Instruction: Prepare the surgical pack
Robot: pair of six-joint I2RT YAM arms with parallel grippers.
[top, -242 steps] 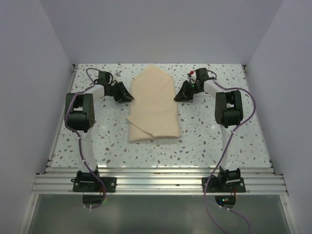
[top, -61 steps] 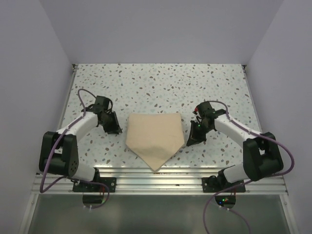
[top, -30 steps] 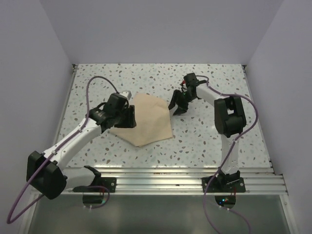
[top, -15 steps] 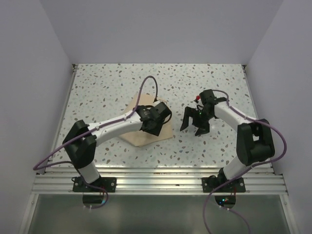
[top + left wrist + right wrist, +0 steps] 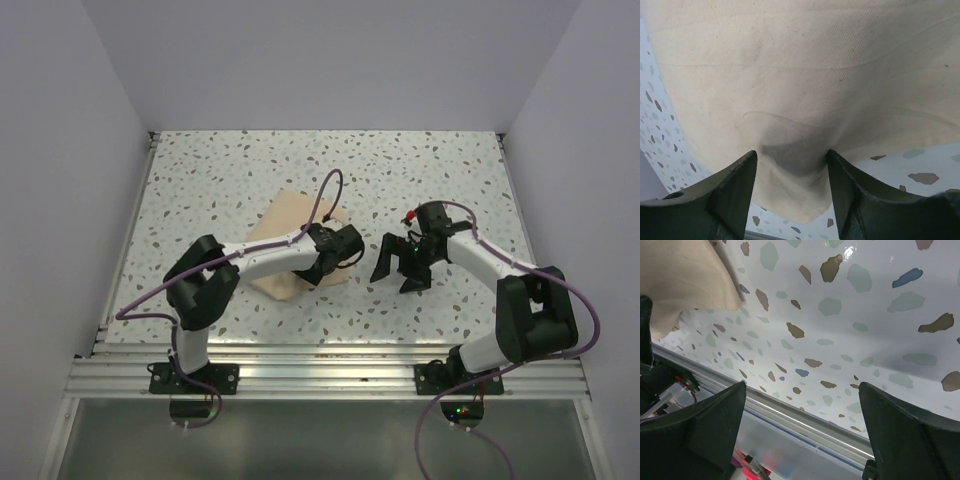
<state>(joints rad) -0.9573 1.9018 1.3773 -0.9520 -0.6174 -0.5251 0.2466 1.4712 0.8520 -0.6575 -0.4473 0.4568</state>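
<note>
Straddling a shadowed pucker of beige cloth, the left gripper (image 5: 791, 155) sits at the front edge of the surgical pack (image 5: 283, 218). Its fingers are partly apart. Whether they pinch the fold or only flank it I cannot tell. Ahead of them the cloth spreads smooth, and speckled table (image 5: 900, 165) shows just beside one finger. The left arm (image 5: 265, 262) lies across the pack and hides much of it from above. The right gripper (image 5: 802, 385) stands spread wide with nothing between its fingers, over bare table just beside the pack. A corner of the pack shows beyond one finger. An aluminium rail (image 5: 790, 422) crosses between the fingertips.
</note>
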